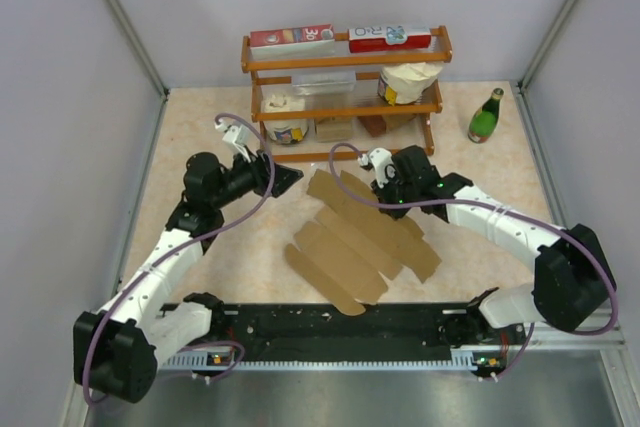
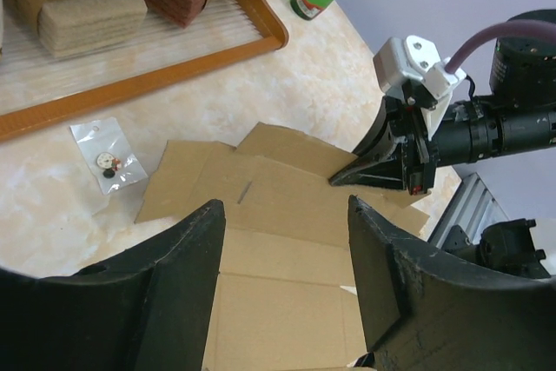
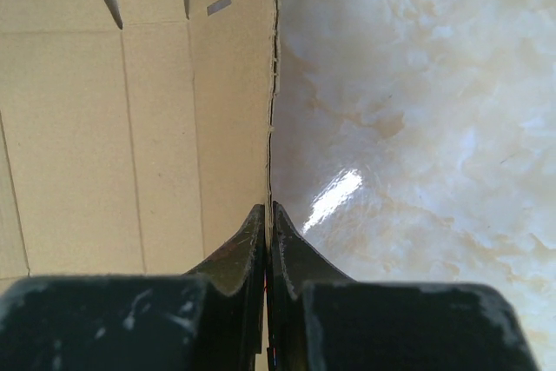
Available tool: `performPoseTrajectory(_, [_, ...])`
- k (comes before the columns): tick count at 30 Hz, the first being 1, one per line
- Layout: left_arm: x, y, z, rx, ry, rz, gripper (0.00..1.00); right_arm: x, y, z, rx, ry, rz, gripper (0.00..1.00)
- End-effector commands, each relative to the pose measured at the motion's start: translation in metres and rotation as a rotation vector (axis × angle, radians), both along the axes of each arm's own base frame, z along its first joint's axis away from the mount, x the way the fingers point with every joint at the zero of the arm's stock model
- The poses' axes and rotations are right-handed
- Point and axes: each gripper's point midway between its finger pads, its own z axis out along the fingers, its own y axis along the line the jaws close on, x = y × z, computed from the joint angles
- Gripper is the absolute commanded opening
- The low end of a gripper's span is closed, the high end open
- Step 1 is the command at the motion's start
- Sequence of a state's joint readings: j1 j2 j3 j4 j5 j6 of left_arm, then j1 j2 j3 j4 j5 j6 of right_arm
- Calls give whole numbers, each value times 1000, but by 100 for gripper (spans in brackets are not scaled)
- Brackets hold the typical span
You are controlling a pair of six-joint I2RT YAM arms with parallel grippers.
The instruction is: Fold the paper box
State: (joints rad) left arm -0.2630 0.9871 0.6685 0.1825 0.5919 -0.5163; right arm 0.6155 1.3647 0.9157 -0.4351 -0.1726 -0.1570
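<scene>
The paper box (image 1: 350, 237) lies flat and unfolded in front of the shelf (image 1: 300, 65). The right gripper (image 3: 268, 211) pinches its shelf-side edge, fingers pressed together — probably to lift that panel — while the left gripper (image 2: 287, 210) hangs partly open above the cardboard, ready to brace.

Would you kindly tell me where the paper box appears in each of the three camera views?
Top external: the paper box lies flat in the middle of the picture.
Left wrist: it fills the lower middle.
Right wrist: it covers the left half.
Shared landmark: the right end effector, shut on the box's edge, shows in all three views.
</scene>
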Motion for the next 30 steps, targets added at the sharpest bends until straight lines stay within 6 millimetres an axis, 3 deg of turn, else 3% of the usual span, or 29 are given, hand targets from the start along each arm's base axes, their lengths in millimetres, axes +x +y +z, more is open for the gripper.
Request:
performPoseTrajectory(1, [-1, -7, 10, 1, -81, -39, 63, 20, 11, 17, 34, -118, -3, 0])
performPoseTrajectory(5, [-3, -7, 4, 4, -73, -39, 63, 25, 14, 16, 55, -133, -16, 1])
performPoseTrajectory(13, [-9, -6, -7, 10, -51, -44, 63, 27, 24, -9, 50, -78, 10, 2])
performPoseTrajectory(18, [-15, -3, -21, 17, -30, -40, 63, 21, 23, -22, 17, -31, 38, 9])
performPoseTrajectory(30, [-19, -2, -33, 19, -5, -36, 63, 24, 28, -32, 14, -9, 39, 13])
